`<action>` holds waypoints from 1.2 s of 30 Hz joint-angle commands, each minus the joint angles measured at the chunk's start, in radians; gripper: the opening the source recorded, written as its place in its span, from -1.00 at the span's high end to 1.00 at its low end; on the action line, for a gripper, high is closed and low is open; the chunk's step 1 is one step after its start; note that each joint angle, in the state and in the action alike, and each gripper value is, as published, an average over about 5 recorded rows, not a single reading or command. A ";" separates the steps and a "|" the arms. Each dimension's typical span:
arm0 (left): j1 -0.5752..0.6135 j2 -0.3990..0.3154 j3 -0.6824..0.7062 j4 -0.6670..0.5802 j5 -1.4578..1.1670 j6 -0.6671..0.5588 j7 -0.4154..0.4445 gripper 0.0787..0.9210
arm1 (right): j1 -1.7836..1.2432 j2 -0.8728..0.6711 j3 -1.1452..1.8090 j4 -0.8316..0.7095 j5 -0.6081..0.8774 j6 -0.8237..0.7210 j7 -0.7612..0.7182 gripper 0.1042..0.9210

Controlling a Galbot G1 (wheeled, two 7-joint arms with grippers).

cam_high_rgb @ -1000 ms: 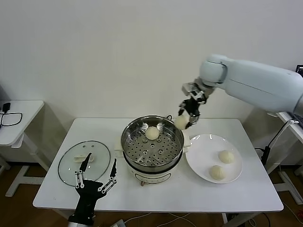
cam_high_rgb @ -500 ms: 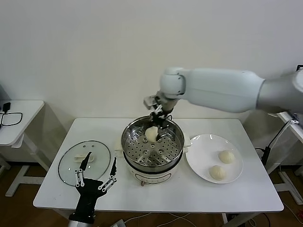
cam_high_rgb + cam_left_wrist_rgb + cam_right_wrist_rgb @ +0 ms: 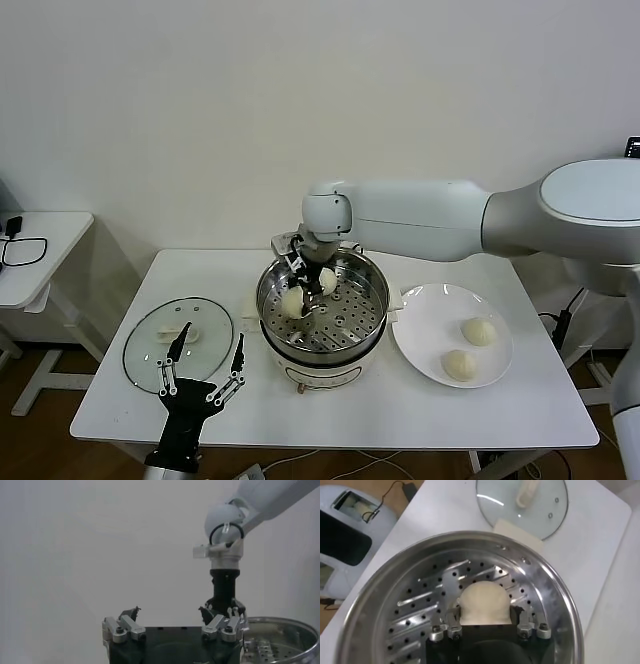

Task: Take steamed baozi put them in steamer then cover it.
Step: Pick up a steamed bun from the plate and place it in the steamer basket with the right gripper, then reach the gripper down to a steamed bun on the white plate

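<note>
Head view: right gripper [image 3: 297,299] down inside the steamer [image 3: 322,300], squeezing one baozi [image 3: 291,302] beside another bun [image 3: 326,280]; two more buns [image 3: 470,348] on the plate [image 3: 430,320]. Left wrist view: left gripper [image 3: 175,629] spread wide, holding nothing. Right wrist view: bun [image 3: 484,603] pinched between fingers [image 3: 452,625] over the holey tray [image 3: 420,610].

White table [image 3: 520,410] carries steamer [image 3: 322,345] at centre; glass lid [image 3: 178,341] flat to its left, white plate [image 3: 432,335] touching its right.

Four baozi [image 3: 292,301], seemingly; one steamer [image 3: 372,312], plate [image 3: 425,330], lid [image 3: 145,345].
</note>
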 commanded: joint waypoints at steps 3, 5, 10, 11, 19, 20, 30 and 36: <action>-0.003 0.000 -0.001 0.001 0.000 0.001 0.000 -0.77 | -0.041 0.028 -0.006 -0.021 -0.005 -0.011 0.032 -0.43; -0.003 0.000 0.000 0.001 0.000 0.001 0.000 -0.77 | -0.038 0.022 -0.004 -0.015 -0.006 -0.011 0.031 -0.49; -0.003 0.000 -0.001 0.000 0.000 0.003 0.000 -0.77 | -0.007 -0.027 0.012 0.038 -0.010 -0.014 0.017 -0.69; -0.003 0.000 -0.001 0.000 0.000 0.004 0.000 -0.77 | 0.005 -0.048 0.017 0.059 -0.012 -0.014 0.011 -0.73; -0.001 0.000 0.003 -0.009 0.001 0.009 0.001 -0.77 | 0.109 -0.374 0.123 0.233 -0.099 0.029 -0.125 -0.76; -0.001 0.001 0.004 -0.010 0.002 0.009 0.001 -0.77 | 0.120 -0.424 0.133 0.237 -0.127 0.050 -0.159 -0.76; 0.004 0.001 0.007 -0.014 0.010 0.011 0.001 -0.77 | 0.062 -0.753 0.168 0.142 -0.333 0.241 -0.358 -0.76; 0.009 -0.006 0.009 -0.015 0.017 0.010 0.000 -0.77 | -0.141 -0.813 0.207 0.077 -0.438 0.305 -0.342 -0.76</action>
